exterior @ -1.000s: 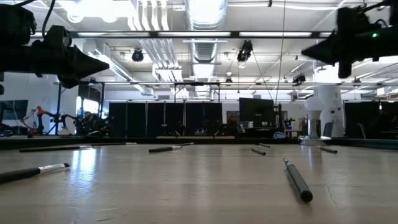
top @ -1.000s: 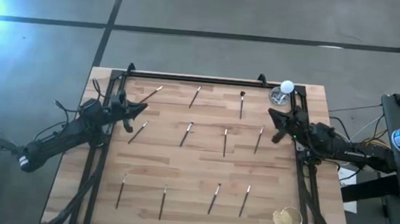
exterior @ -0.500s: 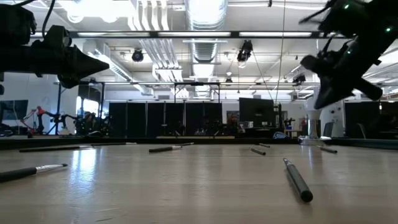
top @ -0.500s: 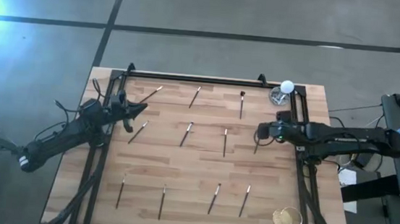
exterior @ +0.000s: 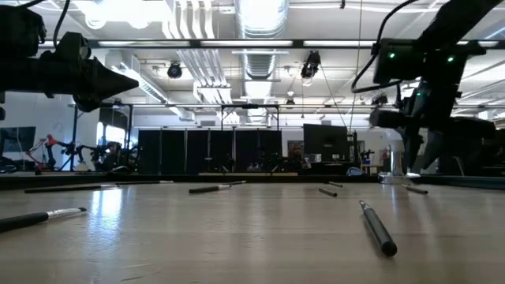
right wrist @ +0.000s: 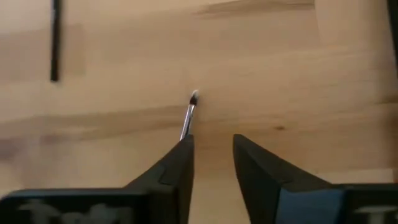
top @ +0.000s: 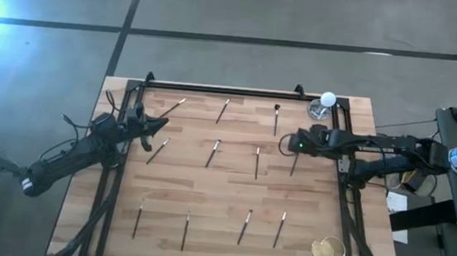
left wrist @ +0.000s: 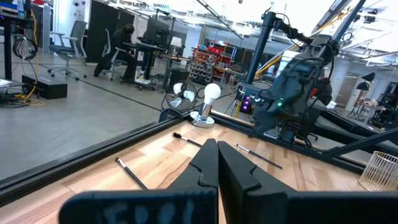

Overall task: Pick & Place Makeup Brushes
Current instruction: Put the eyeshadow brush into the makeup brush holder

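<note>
Several makeup brushes lie flat and scattered over the wooden table (top: 231, 190). My right gripper (top: 287, 145) (right wrist: 211, 149) hangs open above the table, tipped down, over the bristle end of one brush (top: 295, 160) (right wrist: 189, 112). That brush's shaft runs back beside one finger (right wrist: 177, 165) and its tip lies ahead of the fingers. My left gripper (top: 159, 127) (left wrist: 217, 158) is shut, holds nothing, and hovers at the table's left side near another brush (top: 157, 151).
A white light bulb on a silver base (top: 328, 98) stands at the far right corner. A wire basket (top: 327, 249) stands at the near right corner. A black frame (top: 223, 89) borders the table. Other brushes (top: 257, 162) (top: 212, 151) lie in the middle.
My right gripper has come down toward the table and has tipped down from level over a brush. No brush has moved.
</note>
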